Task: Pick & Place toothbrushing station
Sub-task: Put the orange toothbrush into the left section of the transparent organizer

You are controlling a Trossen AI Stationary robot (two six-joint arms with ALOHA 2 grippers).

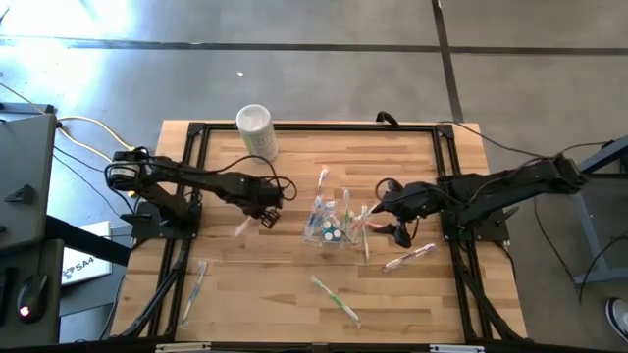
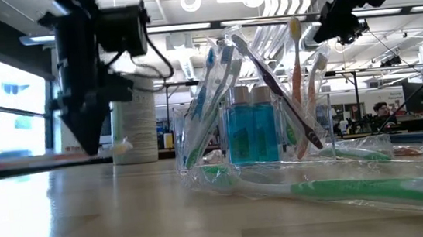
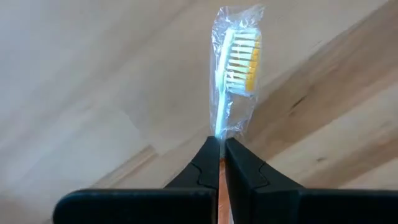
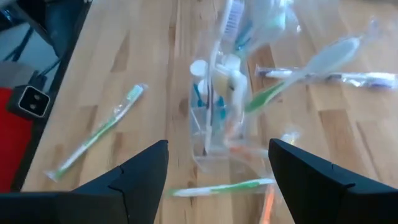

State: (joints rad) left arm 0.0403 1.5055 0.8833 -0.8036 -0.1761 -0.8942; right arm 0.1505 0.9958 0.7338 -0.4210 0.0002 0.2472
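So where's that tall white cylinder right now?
In the high view the white cylinder stands at the table's far edge, left of centre, just beyond the left arm and apart from the clear cup of toothbrushes at mid-table.

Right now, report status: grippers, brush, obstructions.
Left gripper shut on wrapped toothbrush. Right gripper open above clear cup. Loose toothbrushes lying around cup.

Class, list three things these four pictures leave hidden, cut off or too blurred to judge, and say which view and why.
1. Left wrist view: the toothbrush handle is hidden between the shut left claw fingers.
2. Low view: the right claw is cut off by the top edge.
3. Right wrist view: the cup contents are too blurred to count.
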